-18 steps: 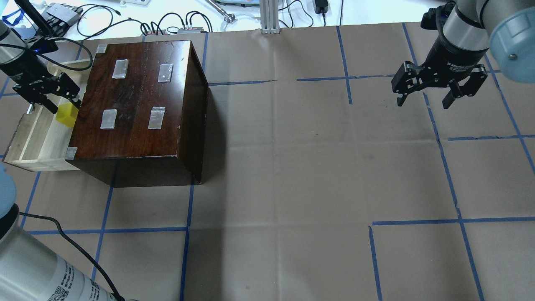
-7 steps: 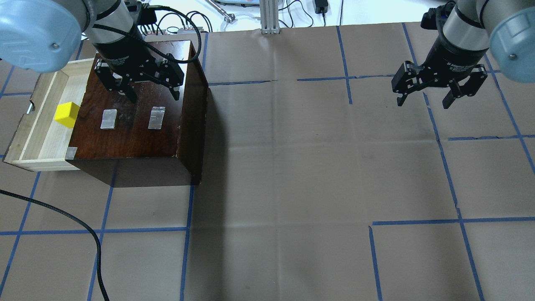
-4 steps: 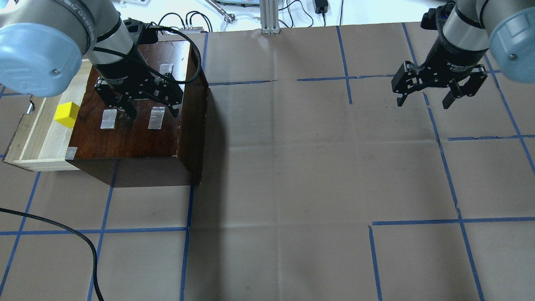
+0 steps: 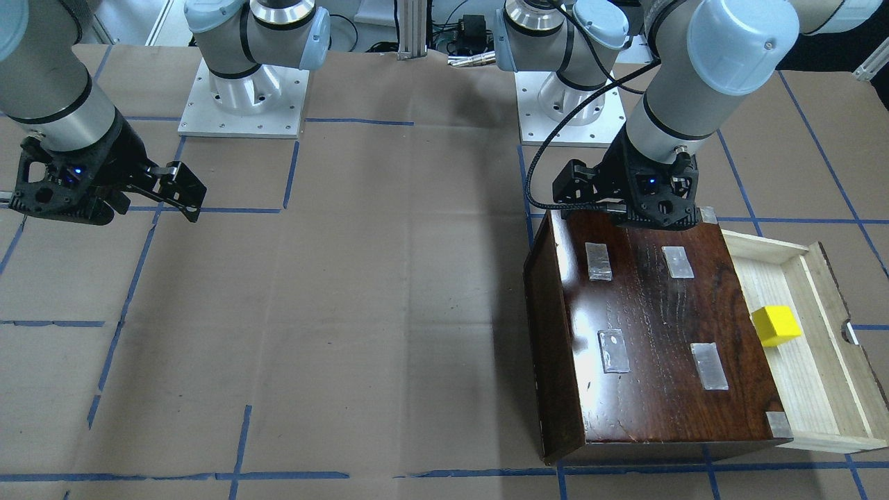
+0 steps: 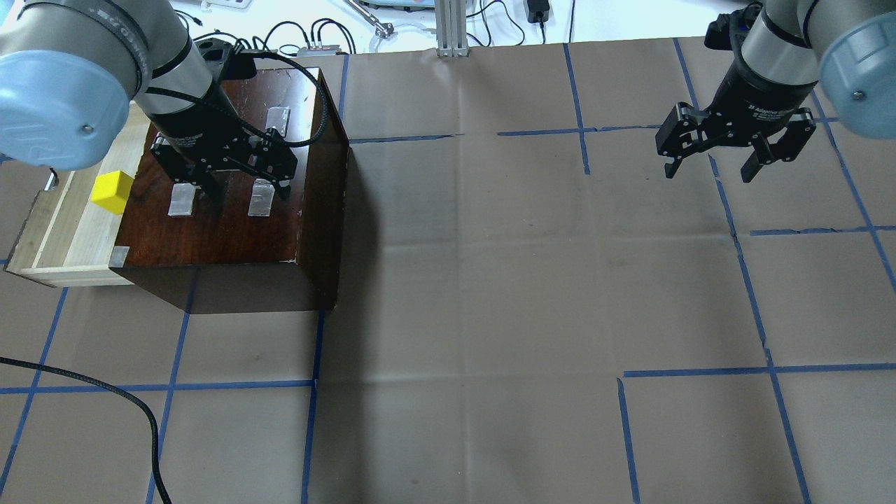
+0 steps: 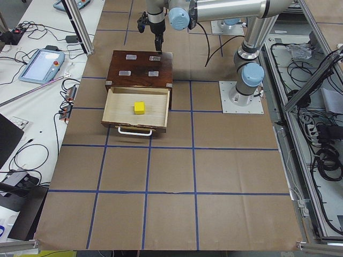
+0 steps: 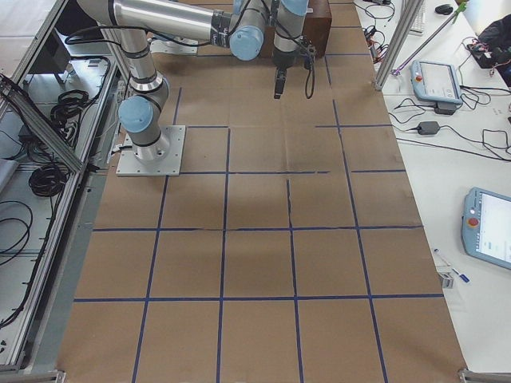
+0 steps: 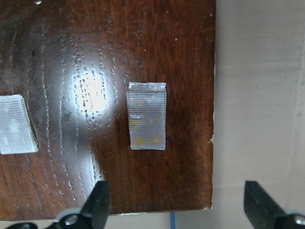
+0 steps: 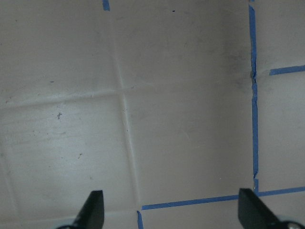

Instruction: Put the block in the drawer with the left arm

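Two grippers hang above the table (image 5: pixel 525 280), both spread wide and holding nothing. Nearest the robot, a black braided cable (image 5: pixel 140 413) trails over the brown paper at the near left corner. Farther out, toward the far left corner, stands the dark cabinet (image 5: pixel 224 231), with its pale wooden drawer (image 5: pixel 66 224) pulled out toward the table's left edge. The yellow block (image 5: pixel 112 192) lies on the drawer's floor, about midway along the tray, free of both arms. The left gripper (image 5: pixel 248 194) hovers over the cabinet's top, fingers pointing down on either side of a tape patch (image 8: pixel 147 121), not touching the wood. Toward the far right corner, the right gripper (image 5: pixel 709 171) hangs over bare paper and blue tape lines, well apart from the cabinet.
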